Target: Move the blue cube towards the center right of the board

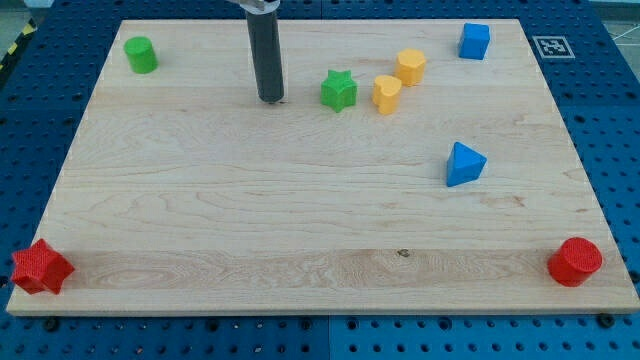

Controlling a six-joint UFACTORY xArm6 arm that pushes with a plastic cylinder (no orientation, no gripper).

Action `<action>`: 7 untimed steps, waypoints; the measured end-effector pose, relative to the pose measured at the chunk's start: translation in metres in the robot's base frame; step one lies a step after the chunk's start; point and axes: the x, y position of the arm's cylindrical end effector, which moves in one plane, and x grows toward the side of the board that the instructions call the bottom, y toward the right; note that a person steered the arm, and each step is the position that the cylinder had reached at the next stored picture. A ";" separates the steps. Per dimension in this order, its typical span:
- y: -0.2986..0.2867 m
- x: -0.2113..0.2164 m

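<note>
The blue cube (474, 41) sits near the board's top right corner. My tip (271, 99) rests on the board in the upper middle, far to the view's left of the blue cube and just left of a green star (339, 91). A blue triangular block (464, 164) lies at the centre right of the board, below the cube.
A yellow heart-like block (386, 94) and a yellow hexagonal block (410, 67) lie between the green star and the blue cube. A green cylinder (141, 55) is at the top left, a red star (40, 268) at the bottom left, a red cylinder (574, 262) at the bottom right.
</note>
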 end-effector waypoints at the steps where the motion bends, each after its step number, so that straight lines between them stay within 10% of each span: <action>1: 0.000 0.045; 2: 0.000 0.142; 7: 0.155 0.084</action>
